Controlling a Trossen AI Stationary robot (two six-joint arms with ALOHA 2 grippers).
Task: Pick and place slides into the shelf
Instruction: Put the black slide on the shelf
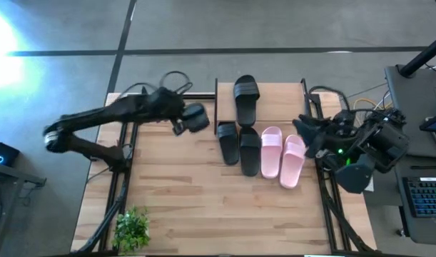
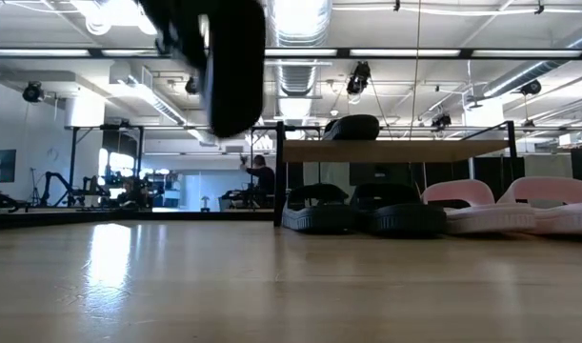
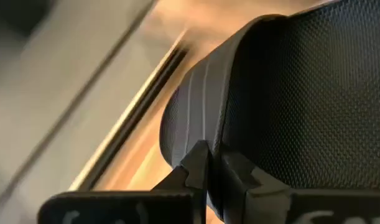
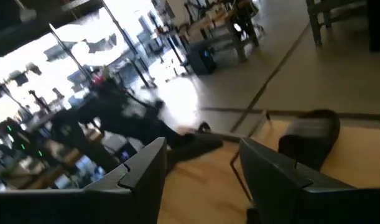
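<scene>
Down at the desk's near-left corner sits a small leafy green plant (image 1: 132,228). Mid-desk, it's a row of footwear: two black slides (image 1: 239,146) side by side, rubbery and ridged at the sole. Right beside them are two pale pink slides (image 1: 282,157) with smooth, rounded straps. The right gripper (image 1: 307,133) hovers at the desk's right edge near the pink pair, its fingers apart and holding nothing. Further back, the left gripper (image 3: 208,158) is clamped tight on a raised black slide (image 3: 301,93) with a woven, dimpled footbed. It hangs just left of the shelf (image 1: 282,93). At the far edge, that light plank top on its thin black frame carries one more black slide (image 1: 246,96).
</scene>
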